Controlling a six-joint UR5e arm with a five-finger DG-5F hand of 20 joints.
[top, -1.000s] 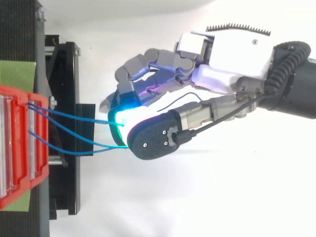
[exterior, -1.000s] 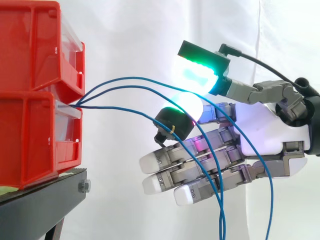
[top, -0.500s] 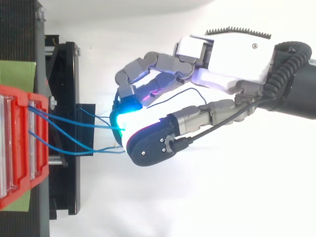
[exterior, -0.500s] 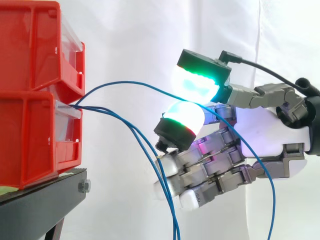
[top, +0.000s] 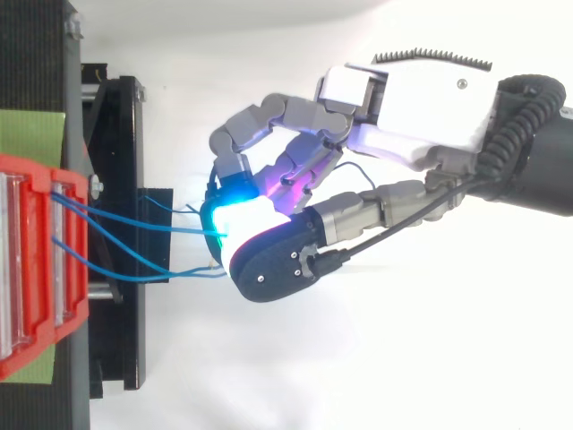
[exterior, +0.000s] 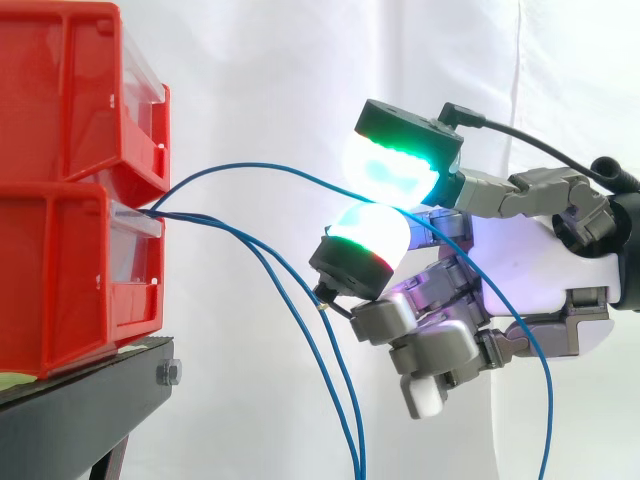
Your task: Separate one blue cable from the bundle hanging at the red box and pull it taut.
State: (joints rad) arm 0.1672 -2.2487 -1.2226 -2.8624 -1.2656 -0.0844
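Side view: two red bins (exterior: 65, 200) stacked on black stand (exterior: 90, 390), white curtain (exterior: 260, 80) behind. Three blue cables exit at the seam btw upper and lower bin, on the bin front.

Blue cable (exterior: 260, 167): leaves the seam, bows up and over to the right, not straight, so some slack. It passes btw the two glowing fingertips (exterior: 390, 170) of the hand (exterior: 545, 265), then runs down across the palm and drops out of the bottom edge.

Loose cables (exterior: 354, 450): the other two sag from the same seam, down and right, side by side, clear of the pads, and leave at the bottom edge.

Hand state: closed in a pinch. The upper pad glows green/cyan and the pad below it white w/ green rim. The two are pressed together w/ the blue cable caught btw them. The rest of the fingers are curled in toward the palm, one white tip pointing down. They hold nothing I can see.

Top view: arm enters from the right, hand (top: 421, 98) well apart from the red bins (top: 36, 269) at the left edge. Cyan glow at the pinch, near the outer edge of the stand (top: 116, 179). Three blue lines span from bin front to the pads. Cannot tell here which one is pinched.
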